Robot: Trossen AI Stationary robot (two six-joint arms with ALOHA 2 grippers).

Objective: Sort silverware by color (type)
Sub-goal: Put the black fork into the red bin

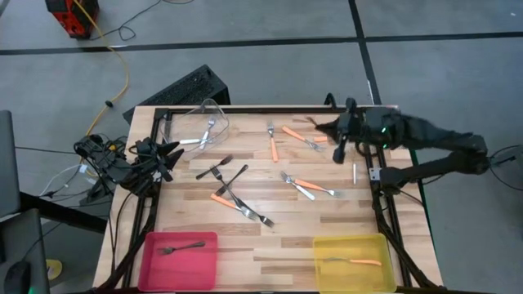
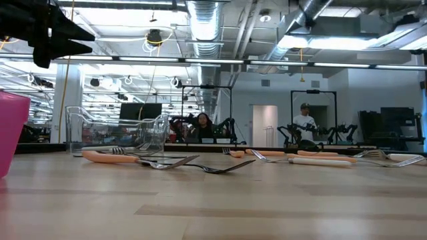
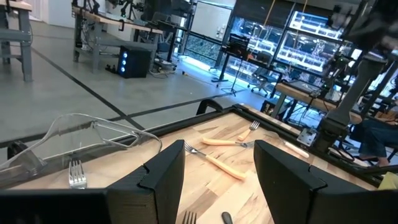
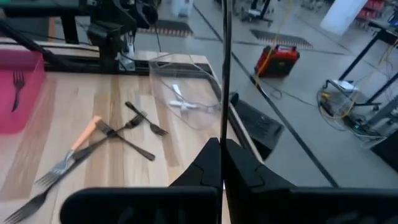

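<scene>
right gripper [image 4: 222,144], far right of desk: we see fingers pinched on slim dark fork [image 4: 224,68], its long axis straight out past the fingertips | left gripper [image 3: 217,155], far left: fingers wide, empty

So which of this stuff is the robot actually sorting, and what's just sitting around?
Part of the job:
- orange-handled forks
- black forks
- silver forks
- right gripper, shut
- left gripper, open

Just lying about:
- black box beyond the table
- yellow cable on the floor
- red box
</scene>
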